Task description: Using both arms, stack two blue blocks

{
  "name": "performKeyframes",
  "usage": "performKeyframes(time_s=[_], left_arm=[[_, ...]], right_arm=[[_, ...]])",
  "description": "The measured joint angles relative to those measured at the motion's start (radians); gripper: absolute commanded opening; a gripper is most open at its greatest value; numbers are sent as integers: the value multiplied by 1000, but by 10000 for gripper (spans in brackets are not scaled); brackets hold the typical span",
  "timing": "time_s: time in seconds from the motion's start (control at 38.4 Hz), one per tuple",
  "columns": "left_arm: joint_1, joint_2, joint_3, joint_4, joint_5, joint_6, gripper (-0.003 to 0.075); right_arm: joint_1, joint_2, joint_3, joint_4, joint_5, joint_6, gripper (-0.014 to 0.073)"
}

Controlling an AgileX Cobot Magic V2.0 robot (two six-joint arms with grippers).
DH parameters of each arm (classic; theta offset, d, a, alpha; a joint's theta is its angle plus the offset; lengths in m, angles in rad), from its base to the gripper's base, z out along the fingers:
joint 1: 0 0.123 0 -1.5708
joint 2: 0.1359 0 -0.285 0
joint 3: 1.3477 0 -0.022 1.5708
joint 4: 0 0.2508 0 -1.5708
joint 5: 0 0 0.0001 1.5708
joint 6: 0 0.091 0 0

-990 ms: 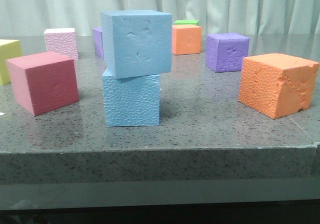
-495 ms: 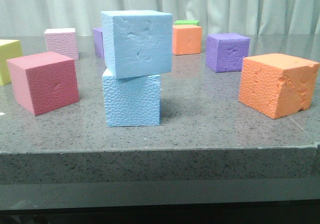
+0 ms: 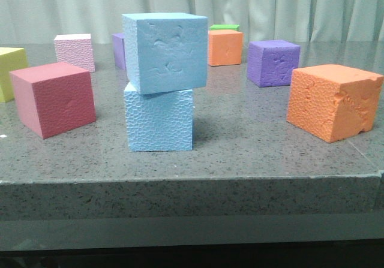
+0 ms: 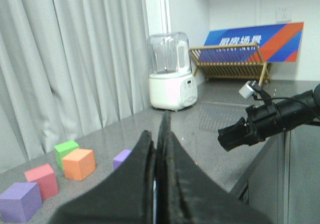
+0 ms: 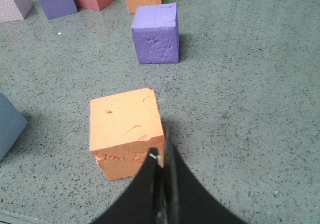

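Two blue blocks stand stacked near the table's front in the front view. The top one (image 3: 165,52), with gouged dents, sits slightly turned on the pebbled bottom one (image 3: 159,121). No gripper shows in that view or touches the stack. In the left wrist view my left gripper (image 4: 157,131) is shut with nothing in it, raised and facing away across the room. My right gripper (image 5: 160,149) is shut and empty, hanging above the near edge of an orange cube (image 5: 126,131). A corner of a blue block (image 5: 9,126) shows at the edge of the right wrist view.
Around the stack stand a crimson cube (image 3: 53,98), a chipped orange cube (image 3: 333,100), a purple cube (image 3: 273,61), a far orange cube (image 3: 225,46), and pink (image 3: 74,51) and yellow (image 3: 9,70) cubes. A blender (image 4: 170,73) and the right arm (image 4: 270,121) appear in the left wrist view.
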Motion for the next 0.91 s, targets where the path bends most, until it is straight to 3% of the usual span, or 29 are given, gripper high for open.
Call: performKeyframes(time_s=[0.44,0.6,0.68,0.81,0.91], left_arm=[[0,-9,12,-4,-13,0,-20],[0,-14,56,5,-72,-6,-20],[0,-23,100,54,-109,-70,-20],[0,-76,204,280,-157,-328,-20],[42,-123,301,375,-170,-384,-20]], right_arm=[[0,0,0,0,0,0,-67],[0,0,0,0,0,0,-67],[0,0,0,0,0,0,-67],[0,0,0,0,0,0,-67],[0,0,0,0,0,0,-67]])
